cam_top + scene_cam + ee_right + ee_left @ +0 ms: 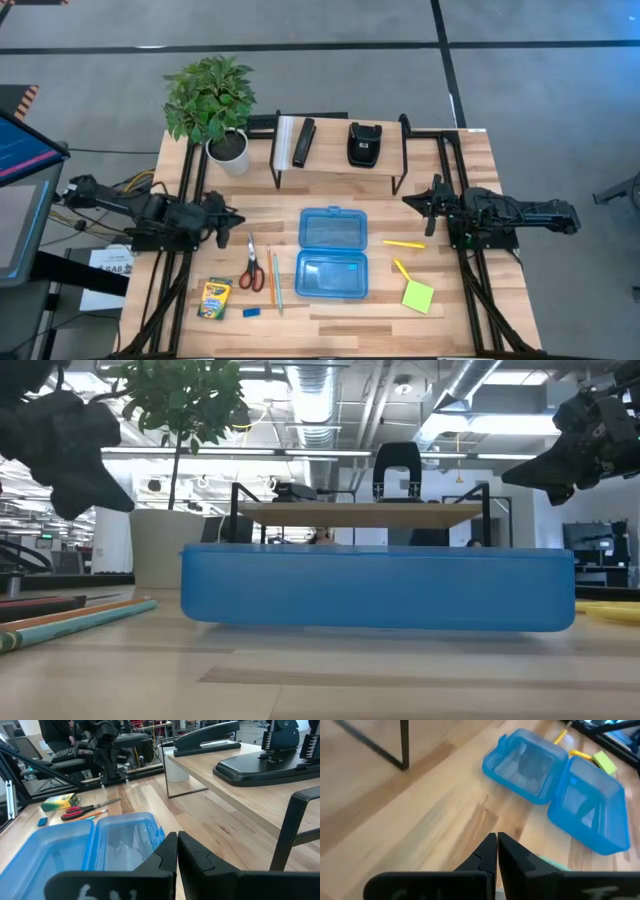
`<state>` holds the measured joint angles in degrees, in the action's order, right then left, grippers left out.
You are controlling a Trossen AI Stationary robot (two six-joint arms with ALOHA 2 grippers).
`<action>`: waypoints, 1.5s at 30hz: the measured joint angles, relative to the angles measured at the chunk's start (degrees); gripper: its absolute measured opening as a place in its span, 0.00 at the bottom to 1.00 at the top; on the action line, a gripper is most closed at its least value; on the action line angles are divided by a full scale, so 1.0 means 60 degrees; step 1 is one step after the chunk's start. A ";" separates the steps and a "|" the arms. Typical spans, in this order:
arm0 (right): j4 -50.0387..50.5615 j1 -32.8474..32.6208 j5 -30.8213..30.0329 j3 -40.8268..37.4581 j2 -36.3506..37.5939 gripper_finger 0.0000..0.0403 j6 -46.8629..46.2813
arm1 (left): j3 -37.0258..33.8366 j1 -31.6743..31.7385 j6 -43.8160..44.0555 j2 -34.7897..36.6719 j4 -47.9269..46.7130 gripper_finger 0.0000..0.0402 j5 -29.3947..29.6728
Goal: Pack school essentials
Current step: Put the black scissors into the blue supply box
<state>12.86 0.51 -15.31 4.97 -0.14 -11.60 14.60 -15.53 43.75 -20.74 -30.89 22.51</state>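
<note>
A: Both grippers closed, nothing held. Left gripper (236, 216) fingers (487, 854) pressed together, up off the bench near the left edge. Right gripper (411, 203) fingers (168, 851) also together, up off the bench near the right edge.

B: Under or near the left one?

A: Scissors (251, 270) red handles, lying toward the front-left, just beside them thin pencils (273, 282), orange and green. Crayon box (214, 298) at the front-left corner, eraser (251, 312) small and blue, near the front edge between box and pencils.

B: Right side?

A: Two yellow pencils (403, 243) apart from each other, near the right gripper. Sticky pad (418, 296) lime green, front-right.

B: Centre?

A: Blue case (332, 253) lying open flat, both halves up, mid-bench between the two groups. Can't see anything inside it.

B: Back edge?

A: Shelf (340, 153) on black legs along the back edge, stapler (303, 142) and black hole punch on it. Plant (212, 100) in a white pot at the back-left corner.
</note>
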 joint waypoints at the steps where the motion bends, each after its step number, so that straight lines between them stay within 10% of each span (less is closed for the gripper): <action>1: 0.0000 0.0000 0.0003 0.0000 0.0000 0.09 0.0000 | 0.0002 -0.0062 0.0238 -0.0215 0.0026 0.00 -0.0078; 11: 0.0000 0.0000 0.0002 -0.0002 0.0000 0.09 -0.0002 | 0.0468 -0.0867 0.1215 -0.2624 0.0458 0.03 -0.1629; 21: 0.0000 0.0000 0.0001 -0.0001 -0.0002 0.09 -0.0004 | 0.2264 -0.2415 0.2068 -0.5453 0.0171 0.05 -0.1155; 28: 0.0000 0.0000 0.0004 -0.0003 0.0000 0.09 -0.0004 | 0.2541 -0.2594 0.3435 -0.7217 0.0030 0.25 -0.2467; 45: 0.0000 0.0000 0.0004 -0.0001 -0.0002 0.09 -0.0002 | 0.2640 -0.1954 0.6432 -0.8381 0.0475 0.67 -0.2233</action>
<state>12.86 0.51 -15.29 4.97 -0.15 -11.61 30.44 -27.25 82.35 -71.02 -28.04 9.11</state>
